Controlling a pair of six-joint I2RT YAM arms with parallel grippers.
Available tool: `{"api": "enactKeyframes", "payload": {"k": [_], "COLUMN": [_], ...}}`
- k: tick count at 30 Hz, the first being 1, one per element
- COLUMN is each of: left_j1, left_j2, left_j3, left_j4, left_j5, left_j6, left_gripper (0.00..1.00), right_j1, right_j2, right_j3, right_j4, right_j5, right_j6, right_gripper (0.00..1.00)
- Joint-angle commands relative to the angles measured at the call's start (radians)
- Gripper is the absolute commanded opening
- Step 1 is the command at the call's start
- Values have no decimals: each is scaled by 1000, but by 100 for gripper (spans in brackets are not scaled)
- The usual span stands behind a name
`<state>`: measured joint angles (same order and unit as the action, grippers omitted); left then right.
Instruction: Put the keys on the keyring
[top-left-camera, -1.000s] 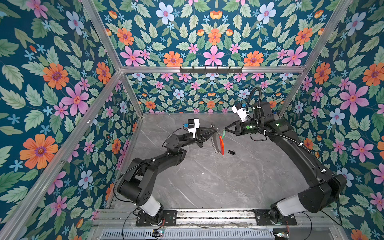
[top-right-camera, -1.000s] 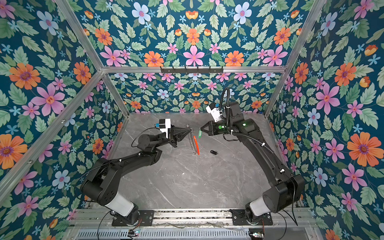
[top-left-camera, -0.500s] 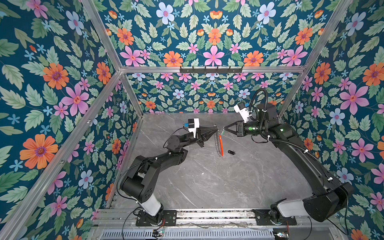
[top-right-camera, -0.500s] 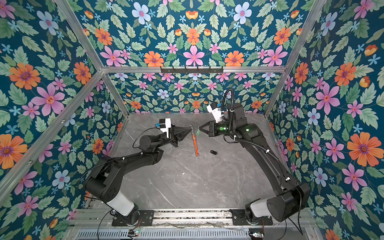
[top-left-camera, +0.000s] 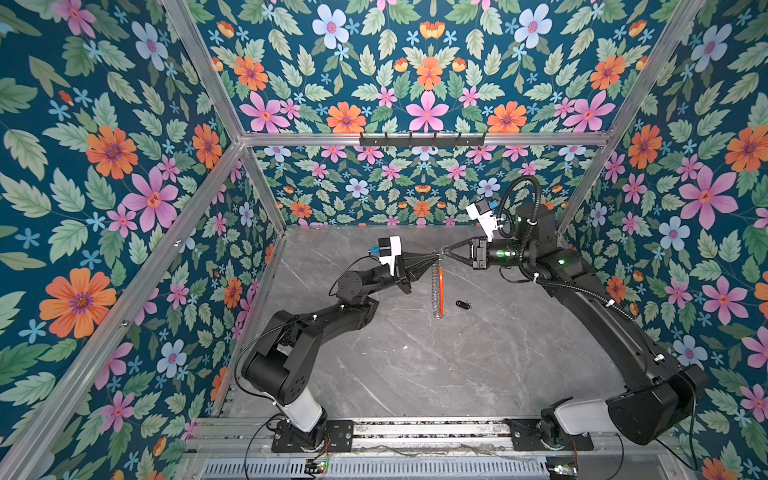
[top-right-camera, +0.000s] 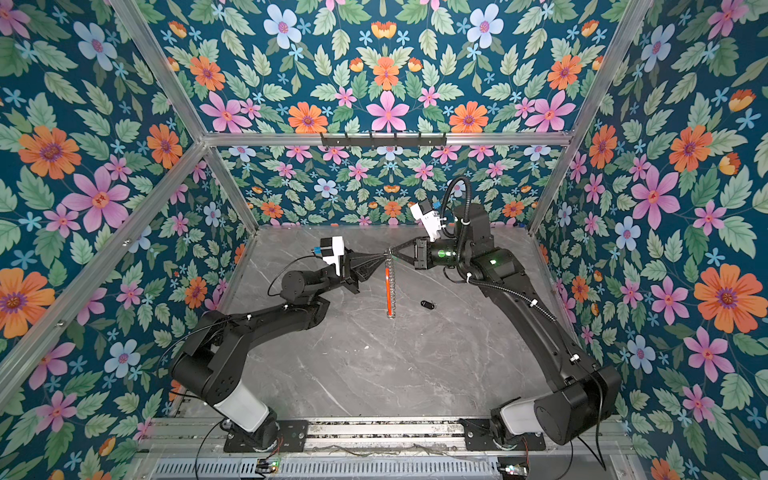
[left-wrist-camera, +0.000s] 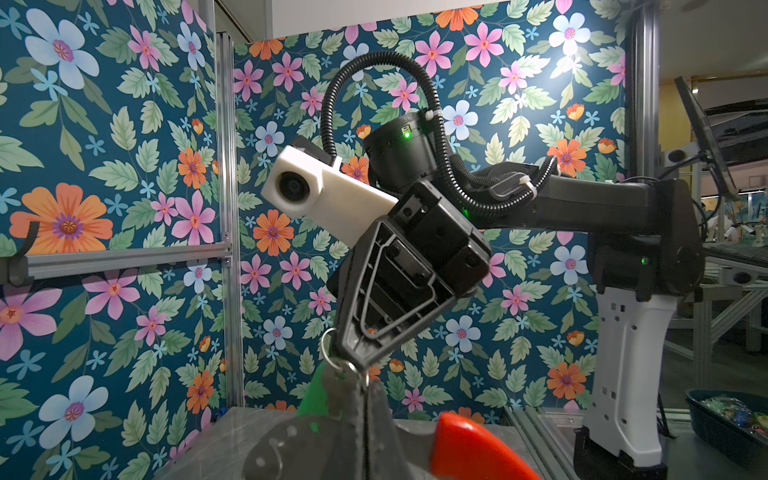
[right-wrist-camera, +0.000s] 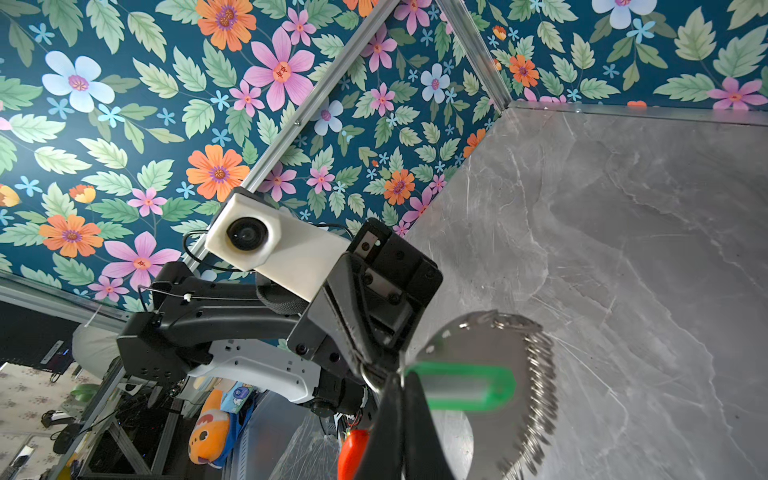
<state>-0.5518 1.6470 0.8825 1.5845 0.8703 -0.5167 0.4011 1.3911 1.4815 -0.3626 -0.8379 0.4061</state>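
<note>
- Grey marbled surface (top-left-camera: 415, 365), pale-veined.
- Teal floral walls (top-left-camera: 104, 208), pink and orange flowers, on three sides.
- Aluminium frame bars (top-left-camera: 540, 139); black hook rail (top-left-camera: 422, 140) on the rear one.
- Orange plush toy (right-wrist-camera: 208, 432) outside the enclosure, right wrist view.

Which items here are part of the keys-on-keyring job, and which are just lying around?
Job:
- keyring, hanging edge-on from the shut left gripper
- green-tag key, in the shut right gripper
- black-fob key, loose on the table

Lying about:
- hook rail, high at the back
- bin and plush toy, both off the table
</note>
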Motion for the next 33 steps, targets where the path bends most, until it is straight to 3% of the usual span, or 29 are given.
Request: {"api": "enactKeyframes", "payload": {"k": [1,22,33], "left_j1": [0,0,1], "left_j2": [-3,-8,-44], "left_j3": [5,15,13], "left_j4": [46,-11,-110], "left_j5": [-16,-73,-65], "left_j6": [9,69,144], "left_gripper": [0,0,0], "right_j1": [1,-1,-15], "right_j2": [-4,-82,-106], "right_j3": [2,-77,-46], "right_j4": [44,43,-92], "right_j5": [-21,-28,73], "right_j6": [17,-67,-229], "right_gripper": [0,0,0]}}
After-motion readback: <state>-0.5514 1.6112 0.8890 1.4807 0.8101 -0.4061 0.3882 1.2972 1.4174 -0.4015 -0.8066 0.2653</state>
